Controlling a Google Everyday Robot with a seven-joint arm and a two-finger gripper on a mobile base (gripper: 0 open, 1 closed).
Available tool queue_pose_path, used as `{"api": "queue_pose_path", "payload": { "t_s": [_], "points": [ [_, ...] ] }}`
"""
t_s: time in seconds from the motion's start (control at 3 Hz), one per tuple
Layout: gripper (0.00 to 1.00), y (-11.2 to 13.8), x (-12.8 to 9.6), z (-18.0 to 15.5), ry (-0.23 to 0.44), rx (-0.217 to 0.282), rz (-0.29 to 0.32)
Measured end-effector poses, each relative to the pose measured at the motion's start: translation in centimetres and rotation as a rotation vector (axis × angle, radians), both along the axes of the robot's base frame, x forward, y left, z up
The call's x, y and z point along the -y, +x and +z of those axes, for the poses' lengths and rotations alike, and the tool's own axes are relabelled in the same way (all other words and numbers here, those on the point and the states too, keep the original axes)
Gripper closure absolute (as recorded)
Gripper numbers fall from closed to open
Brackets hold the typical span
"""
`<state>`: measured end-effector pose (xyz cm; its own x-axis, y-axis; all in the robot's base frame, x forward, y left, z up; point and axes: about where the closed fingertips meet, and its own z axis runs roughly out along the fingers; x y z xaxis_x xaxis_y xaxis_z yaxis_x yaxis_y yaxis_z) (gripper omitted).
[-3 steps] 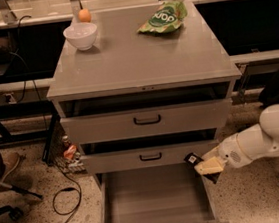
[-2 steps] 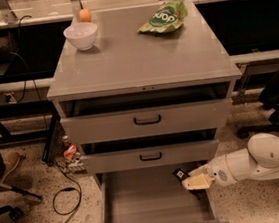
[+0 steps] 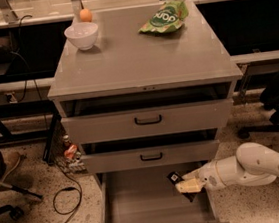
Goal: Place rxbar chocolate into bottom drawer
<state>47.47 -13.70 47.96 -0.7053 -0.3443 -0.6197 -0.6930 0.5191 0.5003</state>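
The rxbar chocolate (image 3: 175,178) is a small dark bar with a white patch, held at the tip of my gripper (image 3: 184,183). The gripper reaches in from the right on a white arm (image 3: 256,166) and hangs over the right rear part of the bottom drawer (image 3: 140,206), which is pulled wide open and shows a flat grey interior. The gripper is shut on the bar, which sits a little above the drawer floor.
Two shallower grey drawers with black handles (image 3: 148,119) (image 3: 151,156) sit slightly open above. On the cabinet top (image 3: 138,58) are a white bowl (image 3: 81,35), an orange ball (image 3: 86,15) and a green chip bag (image 3: 165,17). Cables and a can (image 3: 70,152) lie on the floor at left.
My arm has moved down and slightly left, carrying the bar from beside the cabinet's right edge to over the open bottom drawer.
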Motion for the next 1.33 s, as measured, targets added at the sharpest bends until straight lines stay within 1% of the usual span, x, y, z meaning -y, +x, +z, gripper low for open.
{"api": "queue_pose_path", "payload": {
  "t_s": [0.33, 0.67, 1.0, 1.33],
  "points": [
    [1.00, 1.1, -0.8, -5.4, -0.016, 0.002, -0.037],
    [1.00, 2.0, -0.9, -10.8, -0.025, 0.008, -0.103],
    [1.00, 2.2, -1.0, -15.8, -0.034, -0.010, -0.158],
    [1.00, 2.2, -1.2, -19.6, -0.055, -0.043, -0.213]
  ]
}}
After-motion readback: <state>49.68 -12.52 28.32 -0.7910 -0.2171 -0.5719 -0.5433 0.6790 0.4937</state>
